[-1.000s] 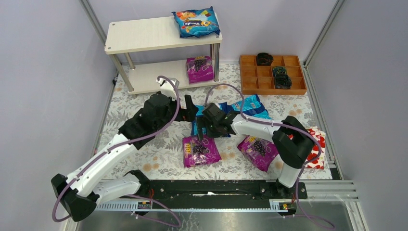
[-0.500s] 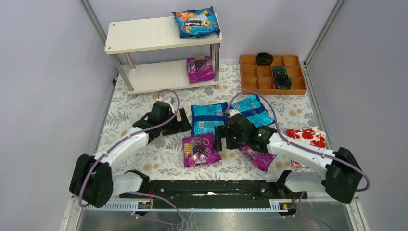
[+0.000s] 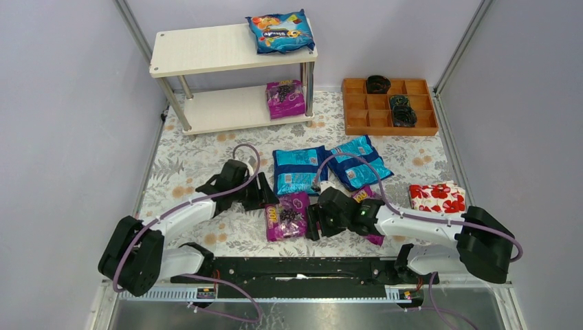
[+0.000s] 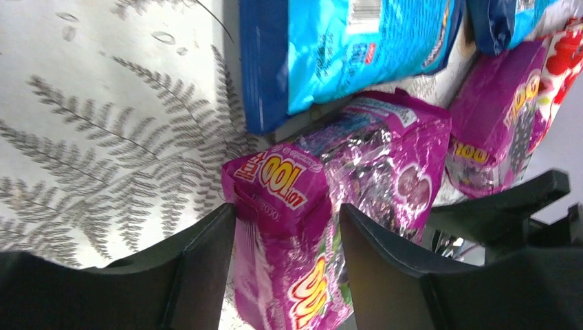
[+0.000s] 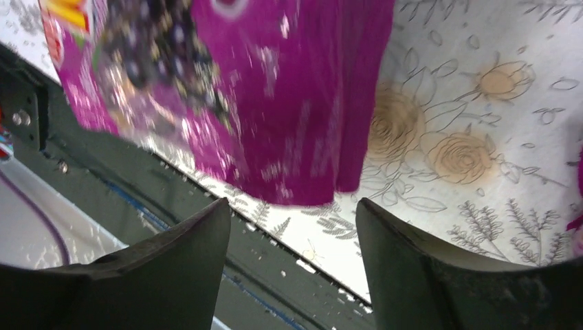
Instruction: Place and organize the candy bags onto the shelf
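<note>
A purple candy bag lies on the floral mat between my two grippers. My left gripper straddles its left end. In the left wrist view the fingers stand either side of the bunched bag, but the left gripper is not yet shut on it. My right gripper is open just right of that bag, which lies ahead of its jaws in the right wrist view. A second purple bag is partly under the right arm. Two blue bags lie behind. The shelf holds a blue bag on its top board and a purple bag on the board below.
An orange compartment tray with dark items stands at the back right. A white packet with red flowers lies at the right. The black base rail runs along the near edge, close in front of the right gripper.
Both arms swung down from the blue bags to the front purple bag. The left gripper came onto its left end; the right came to its right edge. The bag looks squeezed narrower.
</note>
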